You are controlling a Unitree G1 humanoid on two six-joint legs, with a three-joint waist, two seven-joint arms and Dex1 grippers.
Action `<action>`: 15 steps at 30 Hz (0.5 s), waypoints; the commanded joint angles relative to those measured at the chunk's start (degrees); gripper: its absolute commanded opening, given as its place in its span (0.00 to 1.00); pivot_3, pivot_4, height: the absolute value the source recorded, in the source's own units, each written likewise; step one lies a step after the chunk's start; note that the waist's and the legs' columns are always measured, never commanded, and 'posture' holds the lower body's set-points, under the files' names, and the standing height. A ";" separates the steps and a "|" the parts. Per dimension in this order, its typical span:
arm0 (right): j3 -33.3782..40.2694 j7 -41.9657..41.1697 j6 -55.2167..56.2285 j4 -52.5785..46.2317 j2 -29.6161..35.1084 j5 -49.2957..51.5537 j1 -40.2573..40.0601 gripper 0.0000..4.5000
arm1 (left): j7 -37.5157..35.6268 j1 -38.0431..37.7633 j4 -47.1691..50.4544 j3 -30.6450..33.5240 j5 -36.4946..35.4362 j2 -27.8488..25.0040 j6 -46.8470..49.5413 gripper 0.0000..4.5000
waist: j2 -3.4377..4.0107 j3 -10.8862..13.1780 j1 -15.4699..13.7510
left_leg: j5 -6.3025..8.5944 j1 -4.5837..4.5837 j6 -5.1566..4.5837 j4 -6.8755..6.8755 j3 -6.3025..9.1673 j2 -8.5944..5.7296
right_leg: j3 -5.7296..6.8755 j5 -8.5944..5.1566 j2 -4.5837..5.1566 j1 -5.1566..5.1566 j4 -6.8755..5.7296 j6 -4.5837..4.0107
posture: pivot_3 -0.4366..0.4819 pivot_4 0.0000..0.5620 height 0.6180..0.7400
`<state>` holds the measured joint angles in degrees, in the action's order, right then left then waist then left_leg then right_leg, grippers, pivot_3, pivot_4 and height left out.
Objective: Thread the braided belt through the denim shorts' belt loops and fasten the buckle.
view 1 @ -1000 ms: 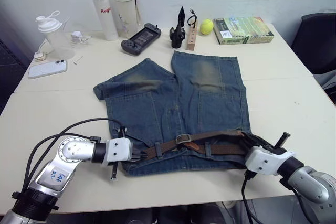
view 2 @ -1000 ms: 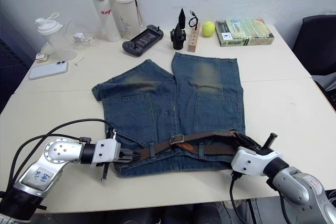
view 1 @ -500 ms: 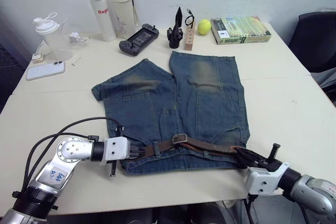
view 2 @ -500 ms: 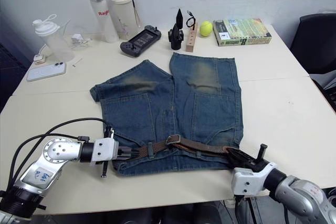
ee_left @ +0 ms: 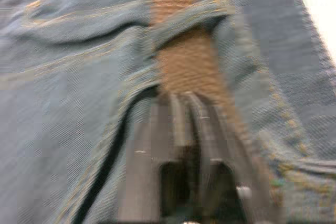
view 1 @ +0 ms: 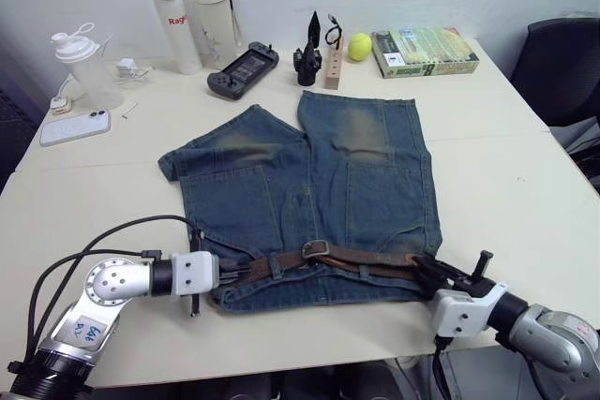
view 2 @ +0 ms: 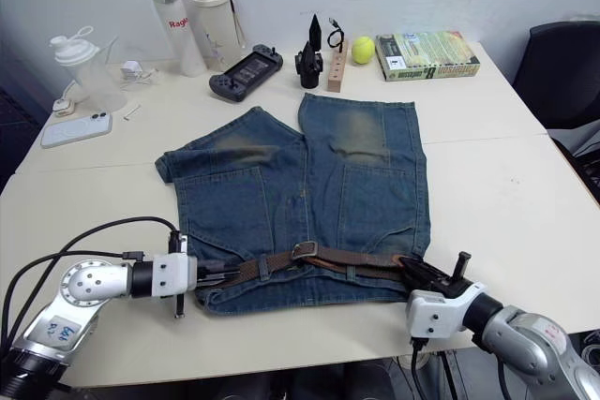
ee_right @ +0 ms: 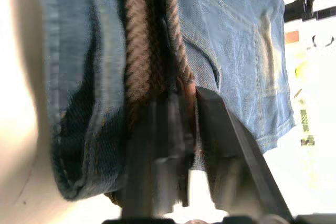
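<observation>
Left gripper (view 1: 230, 273): at the denim shorts' (view 1: 309, 194) waistband corner, fingers pinched together on the braided belt (view 1: 366, 259); its wrist view shows the strap passing under a belt loop (ee_left: 191, 17). Buckle (view 1: 314, 250): mid-waistband. Right gripper (view 1: 429, 274): at the opposite waistband end, fingers clamped on the belt's doubled strap. Beyond the shorts: bottles (view 1: 192, 7), game controller (view 1: 242, 70), tennis ball (view 1: 359, 46), book (view 1: 424, 51).
</observation>
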<state>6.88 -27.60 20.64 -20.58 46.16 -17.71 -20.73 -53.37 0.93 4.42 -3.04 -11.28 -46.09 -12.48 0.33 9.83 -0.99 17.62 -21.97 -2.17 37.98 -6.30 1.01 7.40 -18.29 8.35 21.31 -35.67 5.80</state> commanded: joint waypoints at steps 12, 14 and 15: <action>-0.78 -13.31 -7.06 -15.88 1.03 19.15 -5.06 0.91 | -1.15 -2.58 11.90 11.80 -17.99 -2.60 21.36 0.82 | -0.32 0.23 0.30 | 0.03 -0.20 -0.01 0.05 0.03 0.01 | 0.05 -0.01 0.00 0.09 0.03 -0.02 | 0.48 0.27 0.87; -3.21 -11.67 -7.72 -14.62 0.00 14.69 -3.39 0.91 | -0.78 -2.43 12.53 11.77 -18.12 -2.43 22.10 0.82 | -0.36 0.26 0.22 | 0.02 -0.21 -0.02 0.05 0.05 0.01 | 0.06 -0.01 0.00 0.11 0.02 -0.02 | 0.48 0.27 0.87; -3.96 -11.06 -8.31 -13.87 -0.48 13.34 -2.61 0.91 | -0.68 -2.43 12.62 11.78 -17.96 -2.38 22.20 0.82 | -0.39 0.28 -0.08 | 0.02 -0.21 -0.02 0.05 0.05 0.01 | 0.07 -0.01 0.00 0.10 0.01 -0.02 | 0.48 0.27 0.87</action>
<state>7.40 -39.61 11.36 -32.61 46.77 3.01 -24.32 -54.74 -2.65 13.71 6.12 -26.96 -47.97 6.79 -0.06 10.11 -1.06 17.63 -22.18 -2.18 38.04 -6.21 1.02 7.48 -18.31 8.35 21.41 -35.65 5.78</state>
